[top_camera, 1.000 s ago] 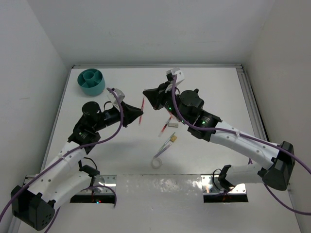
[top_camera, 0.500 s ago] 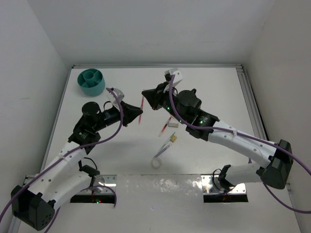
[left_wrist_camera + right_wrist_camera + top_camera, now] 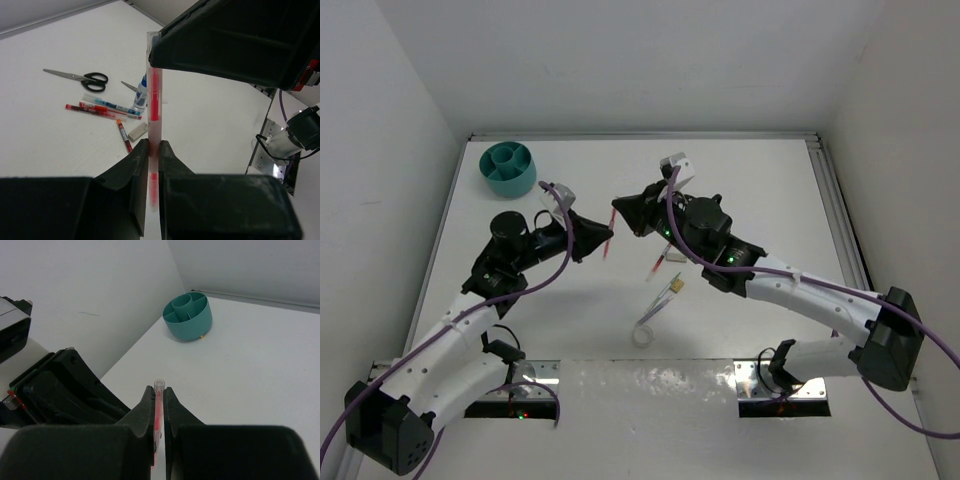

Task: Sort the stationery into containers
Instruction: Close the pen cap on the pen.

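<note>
Between bare white walls point(image 3: 620, 60), white table point(image 3: 770, 180), red pen point(image 3: 610, 230) above it.

White table point(image 3: 760, 180) bounded on three sides by a plain white back wall point(image 3: 640, 60), left wall point(image 3: 370, 150) and right wall point(image 3: 910, 120). A metal rail point(image 3: 835, 215) borders the table's right edge (another lines the left). Light even, shadows soft.

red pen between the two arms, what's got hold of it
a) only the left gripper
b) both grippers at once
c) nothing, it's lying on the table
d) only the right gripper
B: the red pen sits pinched in the left gripper in its own wrist view and in the right gripper in the other, each shut on it.
</note>
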